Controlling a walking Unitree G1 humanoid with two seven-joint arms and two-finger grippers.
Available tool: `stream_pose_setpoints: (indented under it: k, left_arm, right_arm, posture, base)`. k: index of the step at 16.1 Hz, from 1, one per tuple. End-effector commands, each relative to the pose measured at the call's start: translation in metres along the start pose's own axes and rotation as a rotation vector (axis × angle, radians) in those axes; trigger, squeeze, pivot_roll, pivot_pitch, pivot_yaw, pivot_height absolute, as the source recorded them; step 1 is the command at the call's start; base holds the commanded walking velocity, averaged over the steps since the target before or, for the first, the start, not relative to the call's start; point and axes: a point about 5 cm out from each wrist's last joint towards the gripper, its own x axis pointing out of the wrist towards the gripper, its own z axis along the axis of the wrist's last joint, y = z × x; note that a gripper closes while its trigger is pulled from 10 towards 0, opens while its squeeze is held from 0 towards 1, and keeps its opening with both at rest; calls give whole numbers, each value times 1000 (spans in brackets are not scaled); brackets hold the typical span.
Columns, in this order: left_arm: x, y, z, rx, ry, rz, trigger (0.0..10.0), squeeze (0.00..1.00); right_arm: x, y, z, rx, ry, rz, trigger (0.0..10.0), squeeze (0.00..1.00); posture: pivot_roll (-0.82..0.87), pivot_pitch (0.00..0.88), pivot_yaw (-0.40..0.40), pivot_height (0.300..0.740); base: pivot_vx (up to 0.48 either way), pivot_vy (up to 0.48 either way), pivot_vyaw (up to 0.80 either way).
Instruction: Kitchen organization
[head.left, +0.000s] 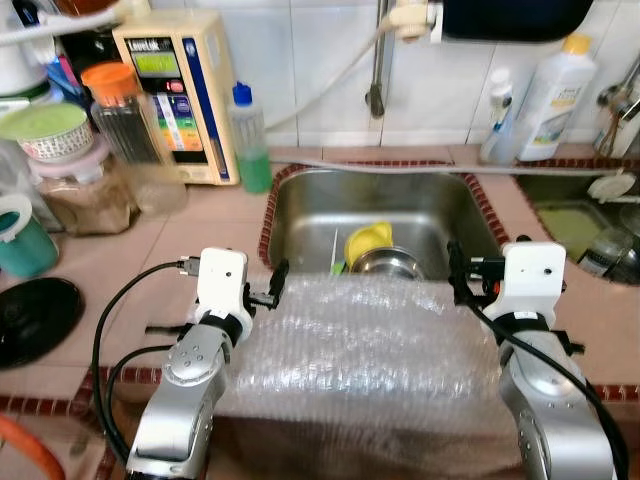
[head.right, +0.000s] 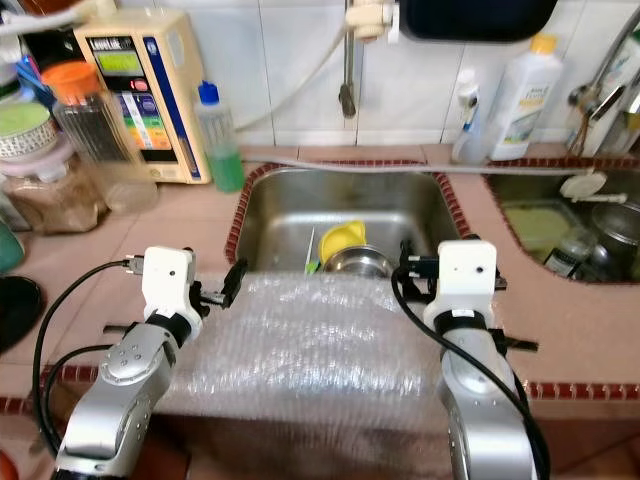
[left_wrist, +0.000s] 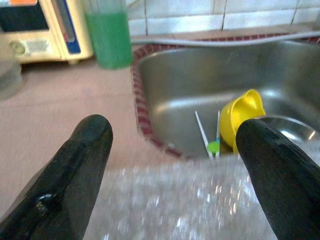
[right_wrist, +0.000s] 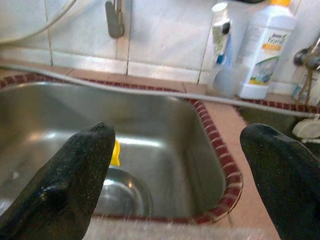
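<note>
Bubble wrap sheet (head.left: 365, 335) spans bench front edge, long axis crosswise. Left pincer (head.left: 272, 285), right pincer (head.left: 458, 272) flank far corners, both wide open, empty, equally near.

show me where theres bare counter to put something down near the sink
Bare counter lies left of the sink, between the green bottle and the left hand. A strip separates the two basins. The far left is crowded with jars; bubble wrap covers the front edge.

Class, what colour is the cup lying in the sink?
Yellow. The cup shows best in the left wrist view, beside a steel bowl.
</note>
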Motion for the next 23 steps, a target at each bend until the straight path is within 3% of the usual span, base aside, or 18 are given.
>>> stream_pose_setpoints:
  k: [1,13,23]
  left_arm:
    - [-2,3,2,11,0,10,10000,0]
    - [-1,3,1,23,12,1,10000,0]
    - [1,-10,2,-48,-19,-102,10000,0]
  right_arm:
    - [1,3,1,8,0,9,10000,0]
    - [3,4,3,21,-5,3,10000,0]
    - [6,6,0,18,-2,15,10000,0]
  posture:
    - [10,0,71,740]
    - [12,0,77,740]
    - [8,0,73,740]
  base:
    - [-270,0,0]
    - [-294,0,0]
    - [0,0,0]
